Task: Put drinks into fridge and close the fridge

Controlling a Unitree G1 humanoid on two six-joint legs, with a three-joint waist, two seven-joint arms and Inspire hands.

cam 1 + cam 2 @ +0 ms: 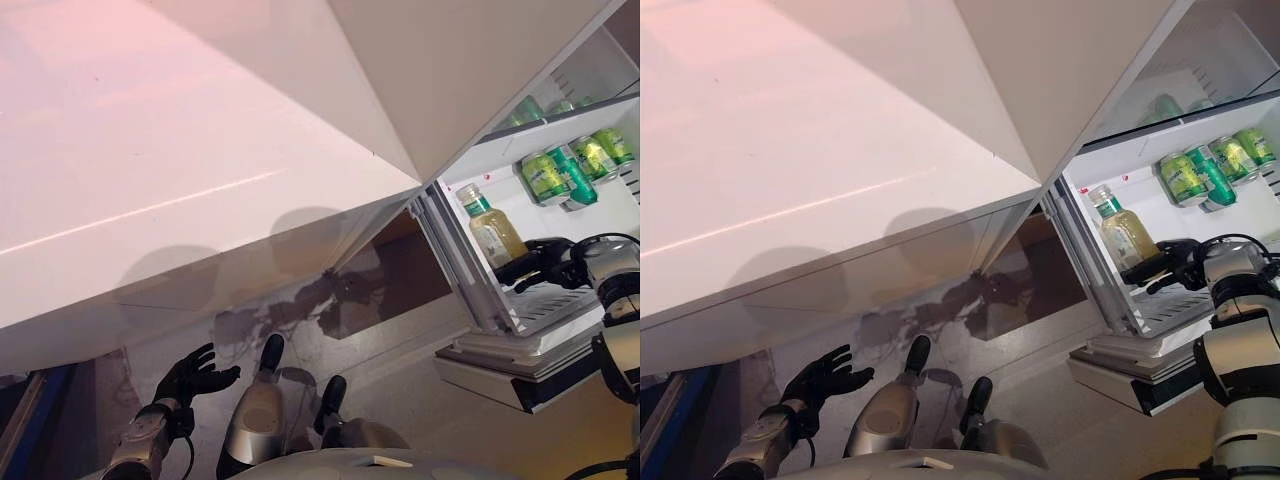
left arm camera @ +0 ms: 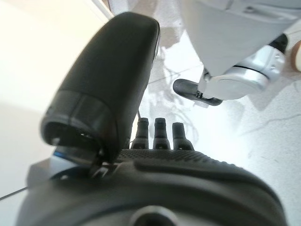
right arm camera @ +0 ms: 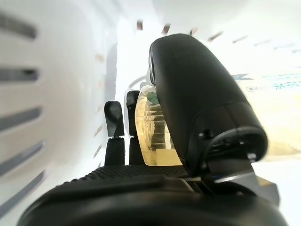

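A: Which step is in hand?

B: Placing a drink, I'd judge. The right hand (image 1: 545, 262) is inside the open fridge (image 1: 470, 270), fingers and thumb wrapped round a bottle of yellowish drink with a green band round the neck, low in the white slotted drawer (image 1: 555, 305). Whether the bottle's base already rests on the drawer's floor, I cannot tell.

A: And the next move?

B: Likely settle the bottle upright, loosen the fingers, and draw the hand out without tipping it. The fridge door (image 1: 200, 150) is wide open, so closing comes after.

A: Other drinks?

B: Green cans (image 1: 575, 165) lie farther along in the same drawer, well apart from the bottle.

A: The left hand?

B: The left hand (image 1: 195, 375) hangs low by the floor, fingers spread, holding nothing.

A: What does one view add?

B: The right wrist view shows the thumb (image 3: 197, 99) pressed across the bottle's ribbed side; the eye views show the cans and door, which it does not.
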